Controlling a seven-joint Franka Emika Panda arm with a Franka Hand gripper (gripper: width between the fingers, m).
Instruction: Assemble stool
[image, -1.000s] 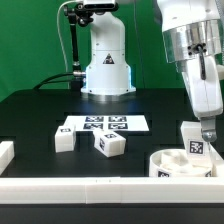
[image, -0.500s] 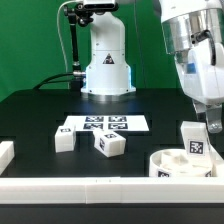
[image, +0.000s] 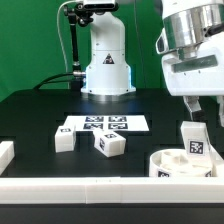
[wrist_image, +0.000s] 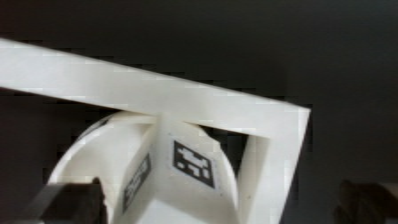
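Risen since a second ago, our gripper (image: 205, 112) hangs open above the leg (image: 192, 134) standing at the disc (image: 157, 161), on the exterior view's right; we fear a loosely seated leg could topple if nudged.

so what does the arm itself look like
White glossy arm with rounded casings and a grey banded wrist section. Its boxy white end carries short dark jaws. The white base carries a small dark logo, and a black cable runs beside it.
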